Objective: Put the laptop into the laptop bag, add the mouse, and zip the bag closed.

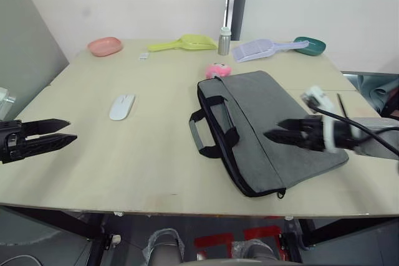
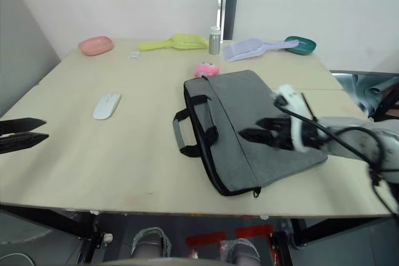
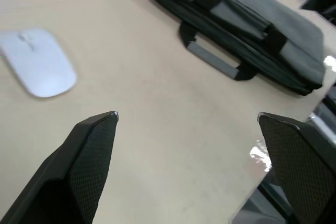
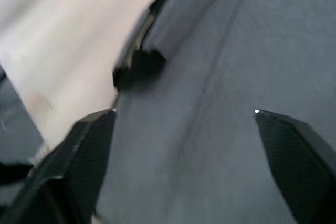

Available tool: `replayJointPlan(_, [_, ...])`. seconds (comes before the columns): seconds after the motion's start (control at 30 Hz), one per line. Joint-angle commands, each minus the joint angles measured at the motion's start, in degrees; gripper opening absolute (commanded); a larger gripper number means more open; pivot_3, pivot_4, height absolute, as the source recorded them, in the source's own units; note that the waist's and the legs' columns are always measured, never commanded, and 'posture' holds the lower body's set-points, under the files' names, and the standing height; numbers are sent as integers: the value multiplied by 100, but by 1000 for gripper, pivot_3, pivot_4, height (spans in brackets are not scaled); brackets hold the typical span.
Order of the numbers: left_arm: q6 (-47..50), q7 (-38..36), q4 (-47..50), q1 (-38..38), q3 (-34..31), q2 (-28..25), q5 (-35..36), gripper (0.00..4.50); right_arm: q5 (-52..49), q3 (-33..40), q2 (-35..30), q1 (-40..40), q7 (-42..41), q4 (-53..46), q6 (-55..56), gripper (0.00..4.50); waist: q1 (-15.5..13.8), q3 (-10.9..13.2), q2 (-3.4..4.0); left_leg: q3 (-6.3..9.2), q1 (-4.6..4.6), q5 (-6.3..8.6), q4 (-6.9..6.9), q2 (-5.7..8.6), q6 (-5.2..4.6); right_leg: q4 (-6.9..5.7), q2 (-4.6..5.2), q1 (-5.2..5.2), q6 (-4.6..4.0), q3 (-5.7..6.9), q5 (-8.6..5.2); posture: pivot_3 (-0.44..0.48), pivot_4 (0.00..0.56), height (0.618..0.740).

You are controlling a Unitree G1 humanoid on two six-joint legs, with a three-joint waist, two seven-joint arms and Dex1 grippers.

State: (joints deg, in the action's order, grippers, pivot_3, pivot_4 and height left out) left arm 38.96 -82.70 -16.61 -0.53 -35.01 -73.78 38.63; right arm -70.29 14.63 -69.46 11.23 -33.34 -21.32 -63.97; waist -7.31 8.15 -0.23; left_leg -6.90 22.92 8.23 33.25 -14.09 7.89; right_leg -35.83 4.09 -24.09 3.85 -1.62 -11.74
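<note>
Lying flat on the tabletop (image 1: 156, 172), the grey laptop bag (image 1: 268, 129) serves as the reference landmark; its two black handles (image 1: 209, 132) face the robot's left. The laptop itself cannot be made out, and whether it sits inside the bag cannot be told from outside.

The mouse (image 1: 121, 106) rests on the bare tabletop well to the left of the bag, apart from it and from both grippers.

The right gripper (image 1: 277, 136) hovers directly over the bag's grey top panel, near its right half, fingers pointing toward the handles. In the right wrist view its fingers (image 4: 79, 156) are spread wide with only bag fabric between them, gripping nothing.

The left gripper (image 1: 65, 132) hangs over the tabletop's near left edge, far left of the bag and nearer the robot than the mouse. Its fingers (image 3: 84, 161) are spread apart and empty.

Just behind the bag's far corner sits a pink plush toy (image 1: 218, 70). Further behind the bag stand a small metal bottle (image 1: 224, 40), a yellow scoop (image 1: 184, 43), a lilac scoop (image 1: 262, 48), a green dish (image 1: 310, 45) and, far left, a pink dish (image 1: 105, 46).
</note>
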Motion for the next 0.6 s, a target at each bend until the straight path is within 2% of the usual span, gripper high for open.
replayJointPlan(0.03, [-583,-202,-783,112,-222,-333,-455,4500,1192,1540,-466,-1135,-1574,-31,616,4478,-23,-2,-2,-5,0,1,-5,0,-2,9,2,0,1,-1,-1,0,150,740])
replayJointPlan(0.1, [-863,-261,-1280,240,-196,-467,-654,4500,1887,2280,-439,-1915,-2155,85,934,4478,-29,-6,-9,-9,2,3,-7,0,-7,14,3,-3,-2,-1,-3,0,150,740])
replayJointPlan(0.27, [-1582,-586,-2176,738,-140,-688,-887,4500,2869,3359,-92,-2938,-2965,331,1451,4478,-27,-9,-14,-14,-4,5,-3,-4,-14,4,6,-6,-10,-2,-7,0,150,740])
replayJointPlan(0.43, [-1709,-693,-2865,1404,114,-885,-1003,4500,3295,3937,111,-3155,-3310,663,1613,4478,-21,-10,-10,-20,-14,5,6,-2,-17,-15,16,-6,-13,-9,-8,0,150,740])
replayJointPlan(0.6, [-1604,-502,-2842,1853,462,-633,-1073,4500,3380,3810,225,-2927,-3296,640,1708,4478,20,-8,-7,-28,-36,5,5,-4,-17,-30,21,-2,-17,-18,-11,0,150,740])
